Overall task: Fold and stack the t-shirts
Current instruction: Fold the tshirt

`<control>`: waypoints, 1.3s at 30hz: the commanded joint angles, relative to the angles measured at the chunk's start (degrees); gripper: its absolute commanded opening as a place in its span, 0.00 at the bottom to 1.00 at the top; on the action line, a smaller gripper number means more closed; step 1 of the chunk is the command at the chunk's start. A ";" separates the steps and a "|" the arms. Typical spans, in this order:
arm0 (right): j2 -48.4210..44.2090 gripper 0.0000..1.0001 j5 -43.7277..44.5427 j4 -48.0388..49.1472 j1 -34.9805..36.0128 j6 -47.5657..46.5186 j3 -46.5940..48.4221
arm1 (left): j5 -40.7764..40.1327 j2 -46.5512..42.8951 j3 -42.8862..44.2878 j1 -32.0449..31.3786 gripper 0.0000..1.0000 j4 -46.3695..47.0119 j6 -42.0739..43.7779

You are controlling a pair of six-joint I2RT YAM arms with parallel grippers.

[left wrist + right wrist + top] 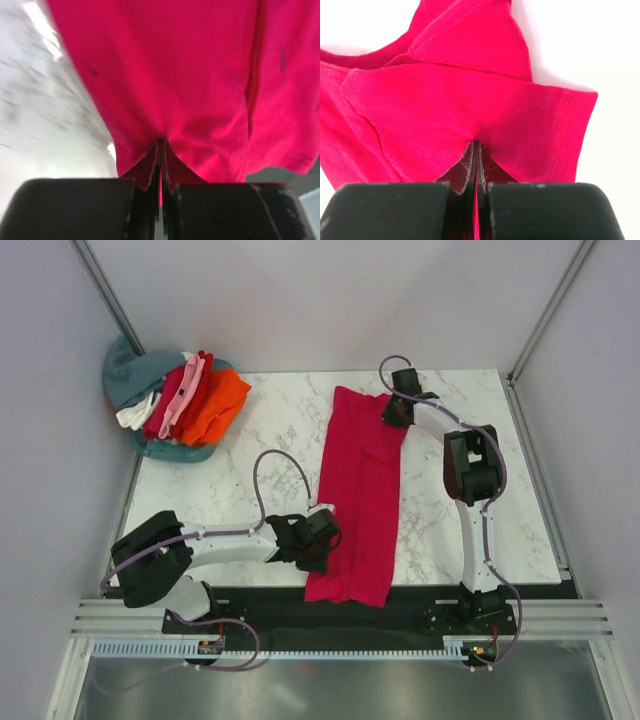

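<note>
A crimson-magenta t-shirt [360, 500] lies as a long folded strip down the middle of the marble table. My left gripper [327, 527] is shut on its left edge near the hem; the left wrist view shows the cloth [190, 85] pinched between the jaws. My right gripper [392, 412] is shut on the shirt's far right corner by the sleeve; the right wrist view shows the sleeve and collar cloth [470, 105] in the jaws. Other t-shirts in orange [218, 405], red, pink, white and teal-grey [135, 370] lie heaped at the far left corner.
The table [240, 480] is white marble, with grey walls around it and metal posts at the far corners. A black rail [330, 615] runs along the near edge under the arm bases.
</note>
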 commanded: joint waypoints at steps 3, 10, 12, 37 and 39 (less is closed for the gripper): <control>3.38 0.00 -2.42 -3.86 2.23 -0.62 3.84 | -0.53 0.16 -1.36 -5.78 0.02 -1.60 -9.44; 3.39 0.33 -5.49 -4.30 2.14 -2.38 8.59 | -1.07 -7.22 0.30 -3.67 0.14 -1.95 -5.94; 2.25 0.46 -6.02 -4.21 2.05 -3.34 9.64 | -0.27 -9.50 2.58 -1.56 0.23 -2.30 -2.44; -24.83 0.52 -11.91 3.61 1.00 -8.19 -28.14 | 11.07 18.69 36.50 30.34 0.59 2.09 11.73; -23.78 0.52 -12.61 4.48 0.82 -7.92 -28.14 | 11.77 22.28 38.35 30.61 0.58 2.09 11.91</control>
